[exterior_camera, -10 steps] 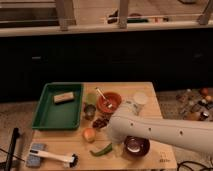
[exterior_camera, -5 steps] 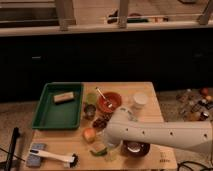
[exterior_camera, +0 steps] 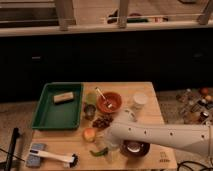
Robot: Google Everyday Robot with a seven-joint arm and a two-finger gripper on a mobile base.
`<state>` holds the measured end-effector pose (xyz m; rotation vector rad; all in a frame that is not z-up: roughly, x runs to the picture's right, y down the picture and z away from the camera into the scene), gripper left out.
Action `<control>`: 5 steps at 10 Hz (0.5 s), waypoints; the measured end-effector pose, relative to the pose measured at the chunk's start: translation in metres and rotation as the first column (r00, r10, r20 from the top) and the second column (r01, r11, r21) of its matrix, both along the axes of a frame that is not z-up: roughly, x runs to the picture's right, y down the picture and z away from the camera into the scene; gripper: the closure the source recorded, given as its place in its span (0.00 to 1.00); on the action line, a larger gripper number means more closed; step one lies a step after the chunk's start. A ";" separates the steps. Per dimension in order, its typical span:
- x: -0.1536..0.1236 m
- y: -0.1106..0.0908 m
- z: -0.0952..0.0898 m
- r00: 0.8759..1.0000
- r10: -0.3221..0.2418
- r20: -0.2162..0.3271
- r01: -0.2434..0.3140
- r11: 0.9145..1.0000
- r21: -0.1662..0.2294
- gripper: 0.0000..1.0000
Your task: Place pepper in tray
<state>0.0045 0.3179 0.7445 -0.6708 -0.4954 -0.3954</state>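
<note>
The green pepper (exterior_camera: 98, 152) lies on the wooden table near its front edge, just below the orange-red fruit. My gripper (exterior_camera: 104, 144) is at the end of the white arm that reaches in from the right. It hangs low right over the pepper and hides part of it. The green tray (exterior_camera: 48, 119) stands at the table's back left, well to the left of the gripper. A tan block (exterior_camera: 64, 97) lies in the tray.
An orange-red fruit (exterior_camera: 89, 133), a dark clump (exterior_camera: 102, 121), a metal cup (exterior_camera: 90, 111), an orange bowl with a spoon (exterior_camera: 110, 102) and a white cup (exterior_camera: 138, 100) crowd the middle. A dark bowl (exterior_camera: 134, 148) sits under the arm. A brush (exterior_camera: 50, 156) lies front left.
The arm has come down, so the gripper now sits over the pepper. The pepper and the other objects have not moved.
</note>
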 end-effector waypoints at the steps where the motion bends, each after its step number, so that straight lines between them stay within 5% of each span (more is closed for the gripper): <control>1: 0.002 0.002 0.001 1.000 0.000 -0.001 0.000 1.000 -0.005 0.24; 5: 0.009 0.002 0.009 1.000 0.005 0.009 -0.005 1.000 -0.016 0.66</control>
